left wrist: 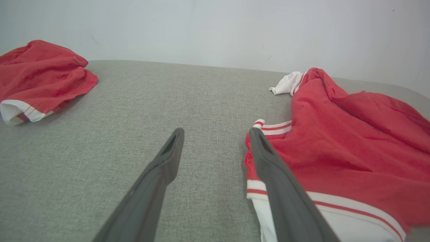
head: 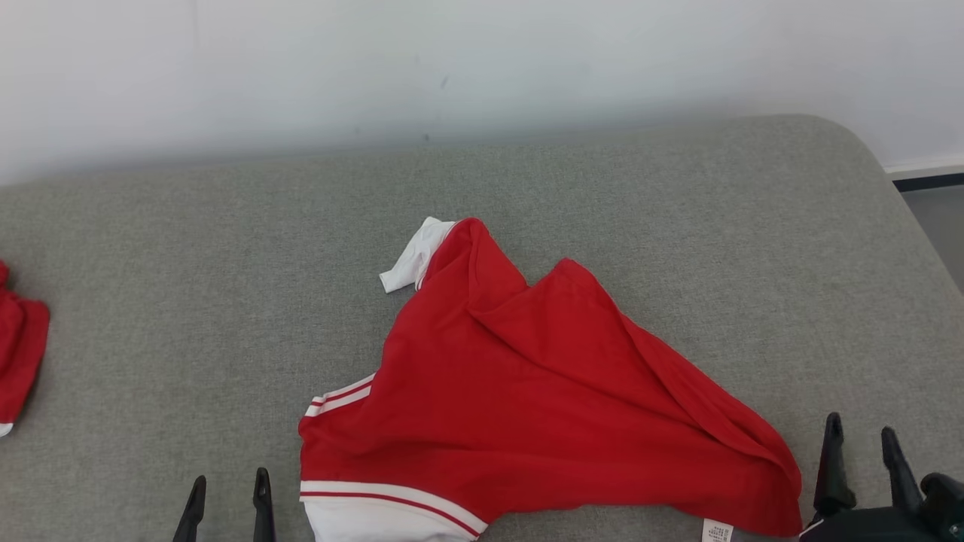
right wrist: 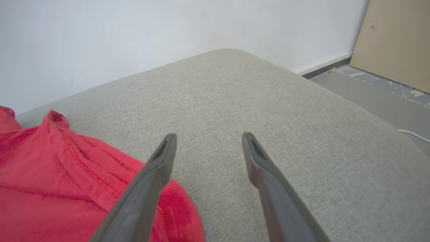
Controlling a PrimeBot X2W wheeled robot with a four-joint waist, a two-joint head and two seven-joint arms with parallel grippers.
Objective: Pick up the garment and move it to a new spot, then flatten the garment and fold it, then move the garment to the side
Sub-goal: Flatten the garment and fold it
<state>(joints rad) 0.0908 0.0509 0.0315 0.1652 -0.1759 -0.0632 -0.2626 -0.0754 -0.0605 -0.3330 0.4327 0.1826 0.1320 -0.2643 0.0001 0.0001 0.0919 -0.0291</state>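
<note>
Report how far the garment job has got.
Done: nothing certain; the crumpled red garment with white striped trim lies bunched on the grey fabric surface. In hand: nothing; the left gripper and right gripper flank it, jaws open and empty. Left: flattening, folding, moving it aside. A second red garment lies at the far left.

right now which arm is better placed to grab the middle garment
Probably left: the open left gripper has one finger beside the garment at its striped cuff; the right gripper, open, points mostly at bare cushion.
</note>
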